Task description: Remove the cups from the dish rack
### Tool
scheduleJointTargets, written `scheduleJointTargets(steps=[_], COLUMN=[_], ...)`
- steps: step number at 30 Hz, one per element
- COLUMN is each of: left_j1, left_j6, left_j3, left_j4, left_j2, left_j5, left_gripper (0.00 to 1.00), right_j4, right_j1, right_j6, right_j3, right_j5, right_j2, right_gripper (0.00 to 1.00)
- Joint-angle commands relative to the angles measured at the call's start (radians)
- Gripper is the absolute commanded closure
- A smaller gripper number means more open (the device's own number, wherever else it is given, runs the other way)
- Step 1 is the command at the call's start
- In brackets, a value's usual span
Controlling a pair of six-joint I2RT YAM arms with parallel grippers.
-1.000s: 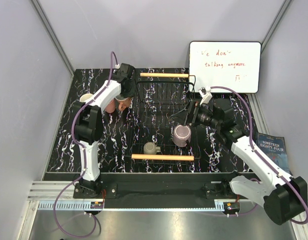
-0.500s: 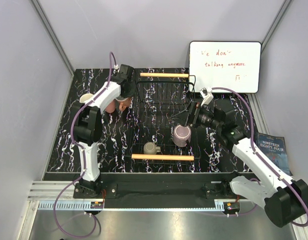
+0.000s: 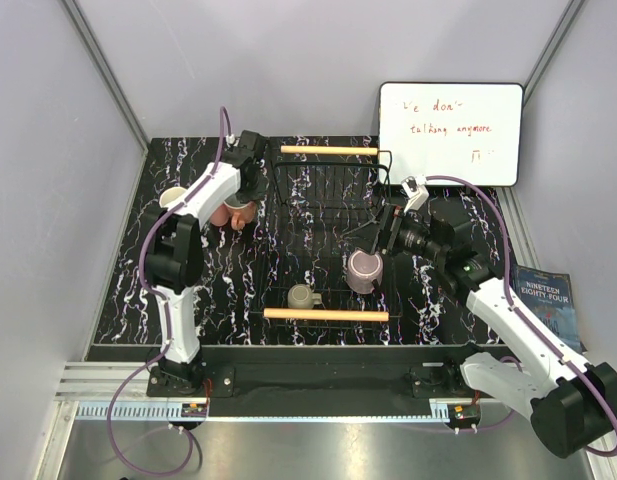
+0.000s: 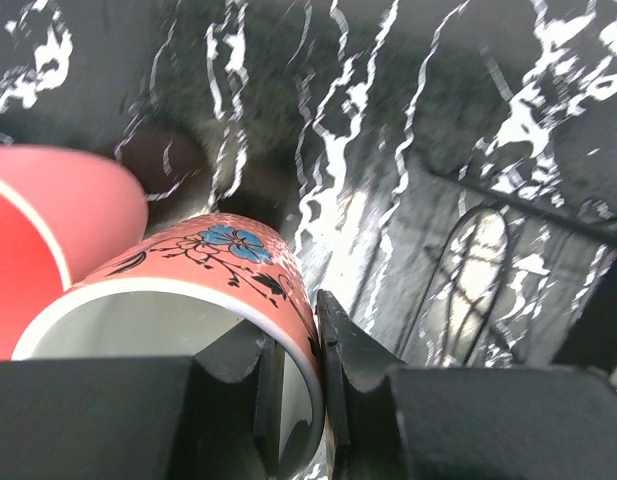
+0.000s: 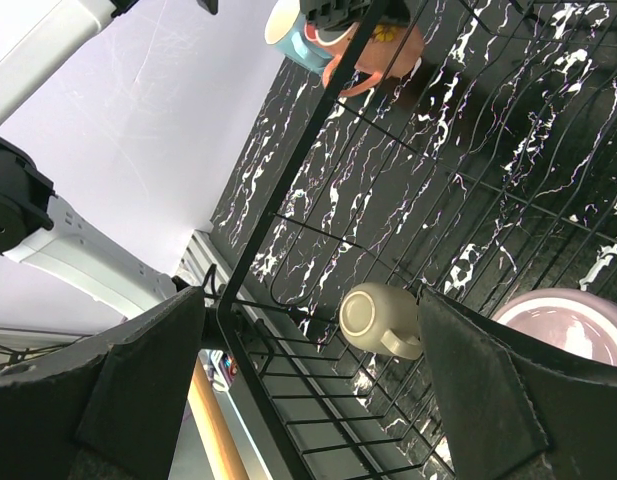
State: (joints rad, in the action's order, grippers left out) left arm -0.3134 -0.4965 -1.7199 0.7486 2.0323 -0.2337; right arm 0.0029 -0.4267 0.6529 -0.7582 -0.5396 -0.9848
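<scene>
Pinches the rim of the terracotta orange flowered ceramic mug [image 4: 203, 260] in the clamped left gripper [image 4: 298, 330], left of the black wire dish rack [image 3: 326, 314] beside the pink mug [image 4: 48, 220], and poises the empty, wide-spread right gripper [image 3: 381, 232] just beyond the upside-down mauve purple mug [image 3: 365, 268] inside the rack.

mauve cup [image 3: 365, 270], olive-grey cup [image 3: 302, 296] in dish rack [image 3: 326, 314]; terracotta cup [image 3: 242, 210], pink cup [image 3: 221, 214], blue cup [image 3: 173, 197] left of it
</scene>
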Motion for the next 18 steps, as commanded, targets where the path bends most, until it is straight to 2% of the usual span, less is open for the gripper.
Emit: scheduleJointTargets(steps=[1, 10, 18], left_j1=[-0.013, -0.035, -0.035], left_j6=[0.072, 0.069, 0.073], left_j3=[0.008, -0.04, -0.034], left_j4=[0.179, 0.16, 0.078], left_j2=[-0.026, 0.091, 0.089], left_j5=[-0.052, -0.012, -0.003], left_gripper=[1.0, 1.0, 1.0], right_j4=[0.048, 0.052, 0.029], right_j1=[-0.006, -0.006, -0.006], right_j6=[0.016, 0.019, 0.007], right_j3=[-0.003, 0.002, 0.003], right_j5=[0.0, -0.005, 0.004], right_j2=[-0.009, -0.003, 0.003], right_gripper=[0.06, 0.06, 0.06])
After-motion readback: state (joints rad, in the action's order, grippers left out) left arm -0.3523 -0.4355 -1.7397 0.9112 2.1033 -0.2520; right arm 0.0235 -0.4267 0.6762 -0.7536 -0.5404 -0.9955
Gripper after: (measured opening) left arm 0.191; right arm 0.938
